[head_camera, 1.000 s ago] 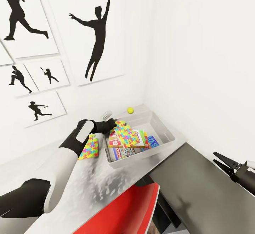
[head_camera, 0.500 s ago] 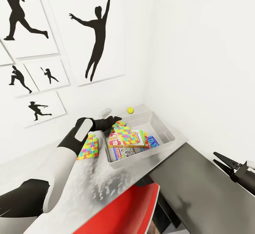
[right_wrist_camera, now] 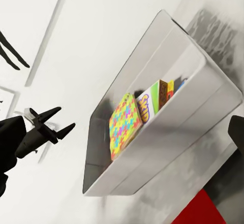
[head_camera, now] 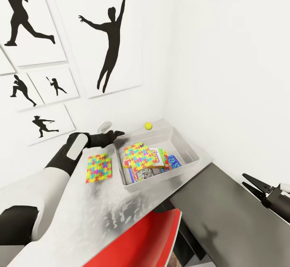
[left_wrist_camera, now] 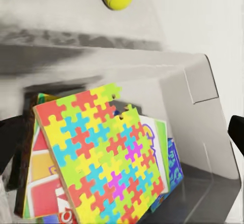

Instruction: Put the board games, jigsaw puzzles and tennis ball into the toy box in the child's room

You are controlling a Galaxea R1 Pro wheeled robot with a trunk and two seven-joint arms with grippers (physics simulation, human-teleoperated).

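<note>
One jigsaw puzzle (head_camera: 139,154) and the board games (head_camera: 161,163) lie in the toy box (head_camera: 189,151); the second puzzle (head_camera: 98,167) and tennis ball (head_camera: 148,126) remain on the desk (head_camera: 104,210), my jaws parted, empty.

A: Where does the head view look from?
B: From above, down onto the table (head_camera: 96,214) in the room's corner.
A: And the wrists?
B: The left looks closely into the toy box (left_wrist_camera: 203,122); the right looks from outside its side wall. All three share the toy box.
</note>
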